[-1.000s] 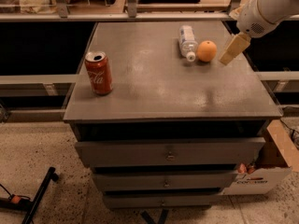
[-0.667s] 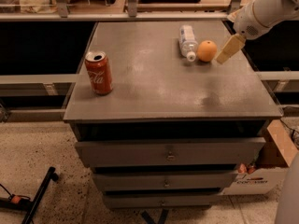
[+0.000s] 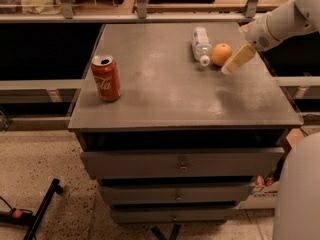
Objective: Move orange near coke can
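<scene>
The orange [image 3: 221, 54] lies on the grey cabinet top [image 3: 170, 99] at the back right, touching or nearly touching a clear plastic bottle [image 3: 201, 45] on its left. The red coke can [image 3: 106, 78] stands upright near the left edge, far from the orange. My gripper [image 3: 230, 67] reaches in from the right on a white arm [image 3: 280, 24]. It hangs just right of the orange and slightly in front of it, low over the top, holding nothing that I can see.
The cabinet has several drawers [image 3: 180, 165] below its top. A metal rail [image 3: 150, 17] runs behind it. A cardboard box [image 3: 295, 138] and my white body [image 3: 300, 194] are at the lower right. A black stand [image 3: 40, 209] lies on the floor at left.
My gripper has moved a little left and down, closer to the orange. The orange, bottle and can have not moved.
</scene>
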Tool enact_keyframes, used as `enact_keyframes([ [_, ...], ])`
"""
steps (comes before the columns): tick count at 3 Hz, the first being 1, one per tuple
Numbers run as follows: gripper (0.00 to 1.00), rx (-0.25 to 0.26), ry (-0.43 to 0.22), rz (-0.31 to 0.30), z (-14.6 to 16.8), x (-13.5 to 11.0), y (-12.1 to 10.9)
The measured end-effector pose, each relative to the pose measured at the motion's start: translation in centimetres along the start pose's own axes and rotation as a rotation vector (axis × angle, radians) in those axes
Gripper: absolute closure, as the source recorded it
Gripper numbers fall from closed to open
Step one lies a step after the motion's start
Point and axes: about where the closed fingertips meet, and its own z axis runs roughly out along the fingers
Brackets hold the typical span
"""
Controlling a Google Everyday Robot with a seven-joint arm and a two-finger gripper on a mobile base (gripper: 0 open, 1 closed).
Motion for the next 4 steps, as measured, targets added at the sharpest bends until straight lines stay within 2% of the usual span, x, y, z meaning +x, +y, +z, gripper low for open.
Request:
enact_keyframes([
  [1,0.0,-0.054,-0.053,0.033,1.7,0.4,0.5],
  [2,0.18,-0.109,-0.09,0.048,2.9,0.4,1.4],
  [4,0.65,-0.168,-0.133,0.067,3.5,0.2,2.1],
])
